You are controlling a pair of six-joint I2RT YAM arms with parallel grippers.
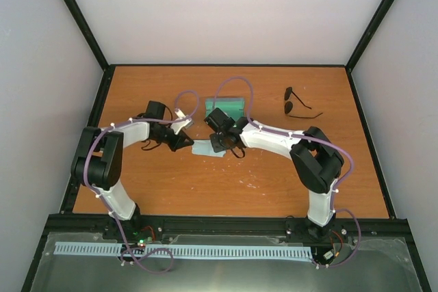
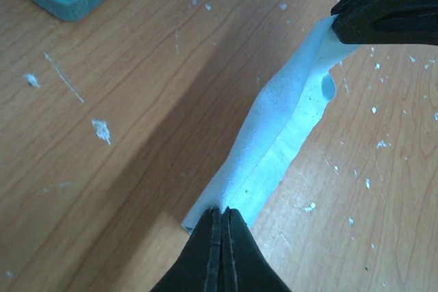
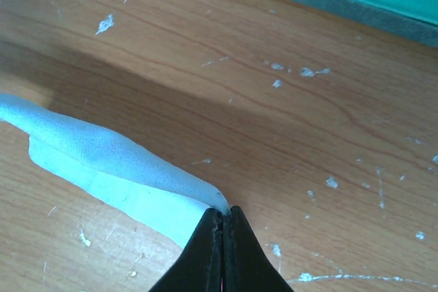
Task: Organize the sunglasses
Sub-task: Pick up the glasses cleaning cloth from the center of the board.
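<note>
The step in hand looks like the cloth work that goes with packing the glasses away: both claws are on the light-blue cloth (image 2: 280,141), which lies just on the near side of the open teal-green case (image 1: 226,107). The left claw (image 2: 222,213) is pressed together on one end of the cloth and the right claw (image 3: 224,211) is pressed together on the opposite end. The fabric is gathered into a raised ridge between them, with one edge trailing on the tabletop (image 1: 205,189).

The sunglasses (image 1: 295,100) lie untouched to the right of the case, well apart from it and from both claws, with their temple arms open.

My reading is that the next move calls for the two claws to travel together, so the cloth neither tears loose nor sags, and to fold it or carry it toward the case; the glasses have yet to be picked up.

Both arms reach forward and bend inward toward the near side of the case, elbows out wide, wrists tipped down, with the claw tips low over the wood
</note>
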